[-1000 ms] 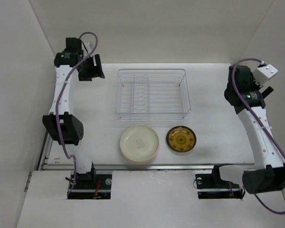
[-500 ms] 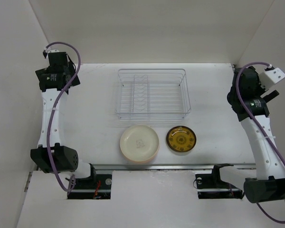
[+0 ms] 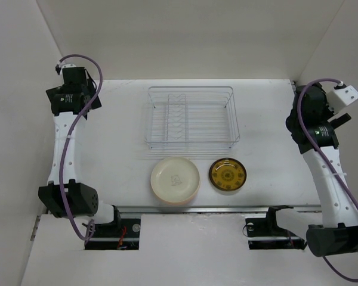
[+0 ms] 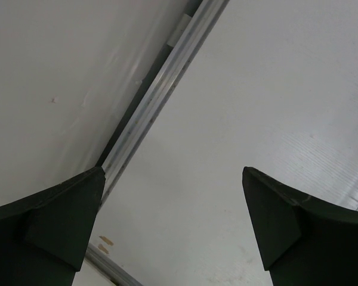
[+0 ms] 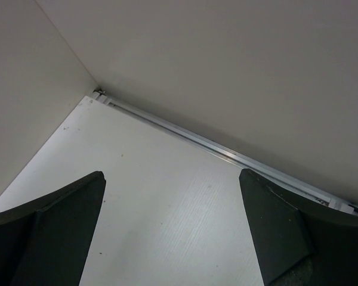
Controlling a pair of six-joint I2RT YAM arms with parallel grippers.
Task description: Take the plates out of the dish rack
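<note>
Left claw (image 4: 173, 179) is spread wide with nothing between the fingers. All its wrist cam shows is bare table (image 4: 274, 107), the side wall and a bit of the rack's wires at the edge. Right claw (image 5: 172, 179) is the same deal: wide apart, empty, looking at a back corner of the table.

Going outward in the top view, the left claw (image 3: 71, 98) hangs off at about 9 o'clock from the dish rack (image 3: 191, 88), well apart from it. The right claw (image 3: 337, 107) is out at 3 o'clock, also well clear. Neither one is near anything.

The rack sits toward the back middle of the table, and as far as I can see it's just wires and dividers, with no plate standing in any slot. At roughly 6 o'clock from the rack, the cream plate (image 3: 175, 180) lies flat on the table. The dark brown-gold plate (image 3: 227, 174) is just beside it at its 3 o'clock, not touching. There might be another rim peeking out under the cream one, but I can't tell for sure.

So my read is that the unloading is basically done. The rack looks emptied and both arms are parked out wide. I don't see anything left to pull.
</note>
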